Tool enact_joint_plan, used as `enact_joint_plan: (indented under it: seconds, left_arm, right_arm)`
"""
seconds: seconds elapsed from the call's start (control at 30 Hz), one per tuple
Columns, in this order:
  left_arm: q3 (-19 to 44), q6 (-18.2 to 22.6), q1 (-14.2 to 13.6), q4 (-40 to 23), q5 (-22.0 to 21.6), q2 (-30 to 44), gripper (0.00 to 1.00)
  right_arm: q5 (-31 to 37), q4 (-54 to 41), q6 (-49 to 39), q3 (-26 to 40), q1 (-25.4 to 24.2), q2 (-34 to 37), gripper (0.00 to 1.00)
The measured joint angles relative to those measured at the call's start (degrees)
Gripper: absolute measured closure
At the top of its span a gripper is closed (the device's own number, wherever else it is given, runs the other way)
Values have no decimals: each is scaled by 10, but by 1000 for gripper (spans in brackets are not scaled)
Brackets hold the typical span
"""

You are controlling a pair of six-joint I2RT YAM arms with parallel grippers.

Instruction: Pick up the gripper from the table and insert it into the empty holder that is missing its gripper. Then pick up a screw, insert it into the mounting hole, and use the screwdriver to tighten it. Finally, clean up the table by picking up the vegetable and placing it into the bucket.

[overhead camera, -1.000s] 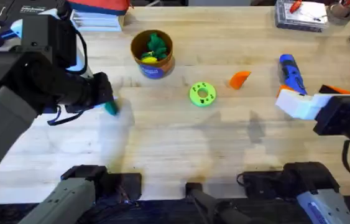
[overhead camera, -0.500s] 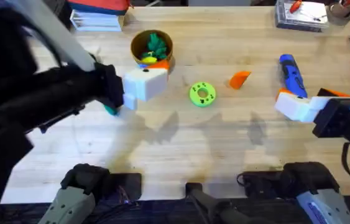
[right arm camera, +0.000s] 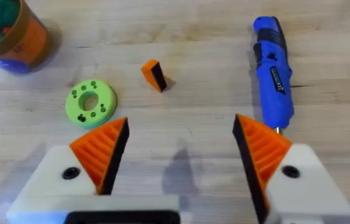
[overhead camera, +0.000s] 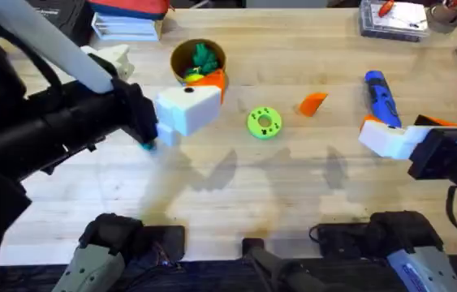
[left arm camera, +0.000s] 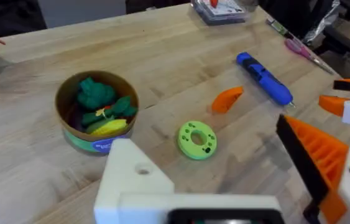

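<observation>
Orange wedge is lying loose on the desk, between the green ring and the blue screwdriver, with neither gripper touching it. The left gripper is hanging above the desk near the bucket, its jaws spread and carrying nothing. One of its fingers is showing an orange ribbed pad; the other is a bare white block, which I judge to be the empty holder. The right gripper is hovering near the screwdriver, jaws spread wide, both ribbed pads in place, nothing between them. The bucket is standing upright on the far side of the desk and is holding green and yellow toys. A small blue-green item is peeking out from beside the left arm; whether it is the vegetable cannot be told. Assessment: no step is looking complete. The wedge is awaiting pickup and fitting, the screwdriver is lying untouched, and the screw, tightening and clean-up are all outstanding.
</observation>
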Motion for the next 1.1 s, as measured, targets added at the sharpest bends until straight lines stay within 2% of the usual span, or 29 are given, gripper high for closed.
enact_joint_plan:
  seconds: [0.2, 0.37, 0.53, 0.77, 1.0, 1.1]
  left_arm:
    - [-22, 40, 0, 67, -18, -22, 16]
    - [-101, 97, -3, 125, -25, -131, 15]
    - [-194, 126, -5, 199, -24, -233, 15]
    - [-337, 131, -9, 336, -10, -298, 15]
    - [-458, 101, -28, 472, -4, -348, 15]
    - [-471, 87, -32, 475, -2, -350, 16]
  right_arm:
    - [0, 0, 0, 0, 0, 0, 8]
    - [0, 0, 0, 0, 0, 0, 8]
    - [0, 0, 0, 0, 0, 0, 8]
    - [0, 0, 0, 0, 0, 0, 8]
    - [0, 0, 0, 0, 0, 0, 8]
    - [0, 0, 0, 0, 0, 0, 8]
